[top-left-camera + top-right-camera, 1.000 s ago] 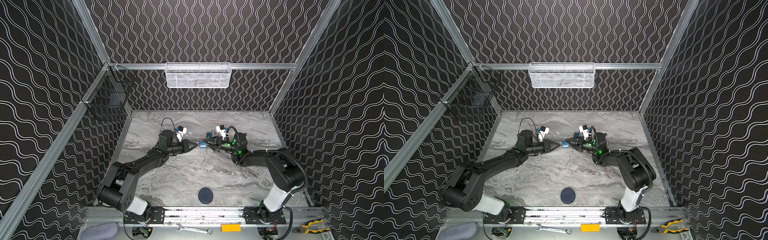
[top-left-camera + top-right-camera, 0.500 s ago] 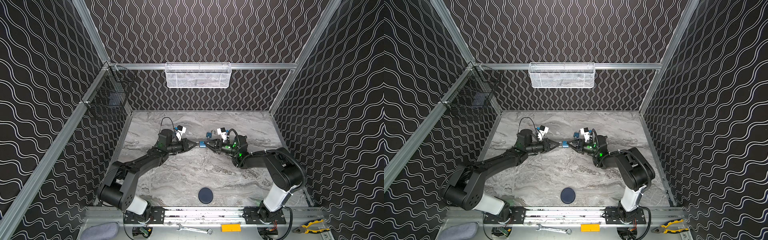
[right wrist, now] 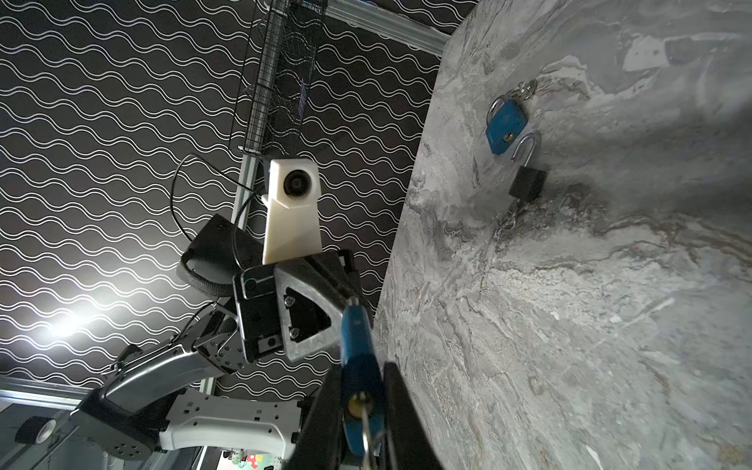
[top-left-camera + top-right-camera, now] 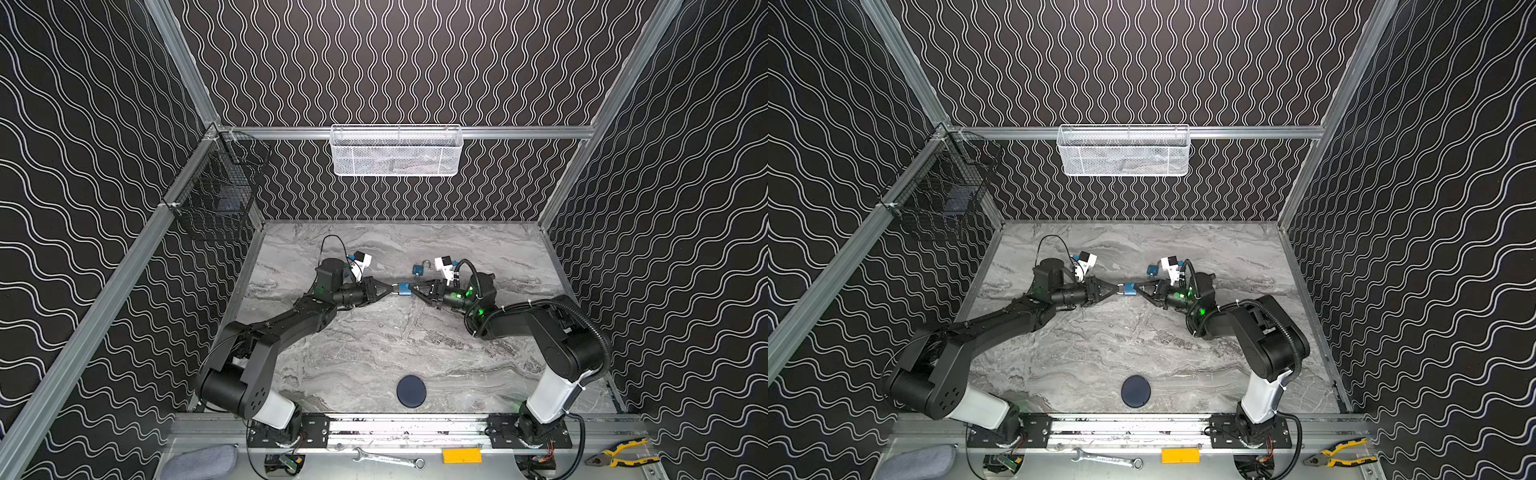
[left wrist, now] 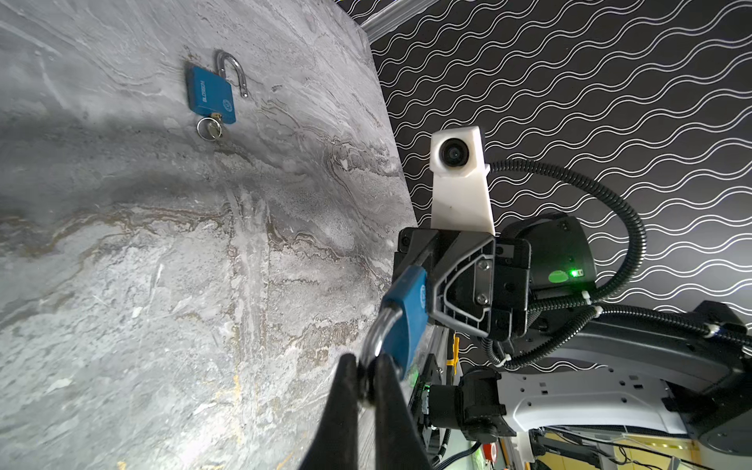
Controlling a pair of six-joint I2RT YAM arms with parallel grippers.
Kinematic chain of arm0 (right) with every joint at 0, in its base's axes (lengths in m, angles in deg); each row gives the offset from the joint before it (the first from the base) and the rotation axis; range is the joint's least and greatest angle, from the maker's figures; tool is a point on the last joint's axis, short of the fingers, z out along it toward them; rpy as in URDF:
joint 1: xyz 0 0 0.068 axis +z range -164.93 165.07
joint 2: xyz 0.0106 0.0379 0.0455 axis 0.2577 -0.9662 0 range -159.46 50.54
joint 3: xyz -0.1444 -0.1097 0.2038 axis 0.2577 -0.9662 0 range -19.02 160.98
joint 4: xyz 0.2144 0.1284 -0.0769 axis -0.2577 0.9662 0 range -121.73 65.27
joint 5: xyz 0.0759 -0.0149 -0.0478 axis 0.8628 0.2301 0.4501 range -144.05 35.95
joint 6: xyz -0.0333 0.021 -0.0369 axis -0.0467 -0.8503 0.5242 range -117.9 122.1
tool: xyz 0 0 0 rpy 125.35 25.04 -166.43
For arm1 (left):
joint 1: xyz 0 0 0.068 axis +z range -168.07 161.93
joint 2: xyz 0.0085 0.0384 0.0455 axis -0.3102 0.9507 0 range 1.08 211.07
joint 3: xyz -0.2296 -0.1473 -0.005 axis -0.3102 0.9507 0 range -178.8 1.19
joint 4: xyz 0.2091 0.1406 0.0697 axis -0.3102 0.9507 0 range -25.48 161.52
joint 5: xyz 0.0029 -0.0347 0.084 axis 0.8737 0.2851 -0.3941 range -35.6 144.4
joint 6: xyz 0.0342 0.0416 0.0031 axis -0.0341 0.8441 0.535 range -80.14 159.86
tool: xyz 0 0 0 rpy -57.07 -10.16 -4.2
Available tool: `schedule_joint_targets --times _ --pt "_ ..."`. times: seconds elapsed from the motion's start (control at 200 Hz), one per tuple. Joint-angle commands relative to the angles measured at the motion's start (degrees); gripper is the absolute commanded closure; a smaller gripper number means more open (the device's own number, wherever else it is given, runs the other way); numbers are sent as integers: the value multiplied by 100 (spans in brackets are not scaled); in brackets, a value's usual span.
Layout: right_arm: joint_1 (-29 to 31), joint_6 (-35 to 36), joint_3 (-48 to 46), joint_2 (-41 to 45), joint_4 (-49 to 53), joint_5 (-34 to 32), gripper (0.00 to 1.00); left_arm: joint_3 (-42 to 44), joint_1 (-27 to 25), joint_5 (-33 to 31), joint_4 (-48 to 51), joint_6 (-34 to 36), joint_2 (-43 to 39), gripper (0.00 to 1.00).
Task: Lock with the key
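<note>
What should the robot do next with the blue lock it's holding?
Probably tighten the right tool on the held blue padlock. The left tool pinches its shackle, and the key is plugged in between the right tool's fingers, which only flank the body.

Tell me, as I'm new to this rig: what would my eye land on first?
The two claws meeting mid-table over one blue padlock: the left claw pinches its shackle, the right claw flanks its keyed end. Beyond them a second blue padlock lies on the table, shackle open, key inserted.
</note>
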Motion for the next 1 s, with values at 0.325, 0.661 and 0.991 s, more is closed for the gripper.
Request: schedule_joint_targets --times 0.325,0.661,0.991 --pt "4 -305 -82 -20 -909 63 80 10 47 -98 -126 -16 -4 100" --pt "-179 -376 -84 -34 -1018 115 89 51 65 -65 -243 -99 33 100" --pt "-174 -228 -66 -50 -761 177 85 94 69 -25 -501 -305 -47 100"
